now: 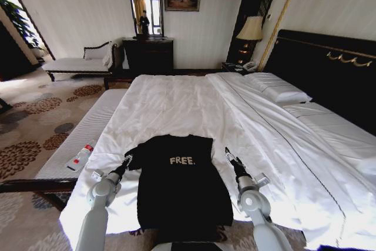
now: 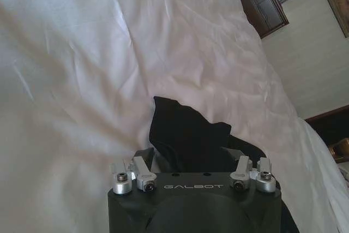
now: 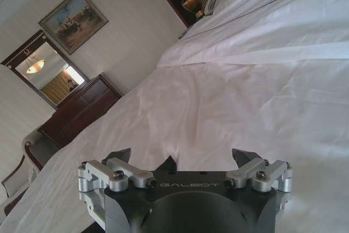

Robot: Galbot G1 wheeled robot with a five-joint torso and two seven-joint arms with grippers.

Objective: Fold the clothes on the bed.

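Observation:
A black T-shirt (image 1: 176, 186) with white "FREE." lettering lies on the near end of the white bed (image 1: 182, 101), its hem hanging over the front edge. My left gripper (image 1: 127, 160) is at the shirt's left sleeve and closing on it. In the left wrist view a bunch of black cloth (image 2: 185, 137) rises out of the left gripper (image 2: 191, 161). My right gripper (image 1: 227, 151) hovers just off the shirt's right shoulder edge. It stands open (image 3: 181, 156) over the white sheet (image 3: 234, 102), holding nothing.
A pale bench (image 1: 88, 130) runs along the bed's left side with a small bottle (image 1: 81, 157) on it. Pillows (image 1: 276, 89) and the dark headboard (image 1: 329, 74) are at the right. A dresser (image 1: 148, 56), chaise (image 1: 79, 63) and lamp (image 1: 251, 29) stand by the far wall.

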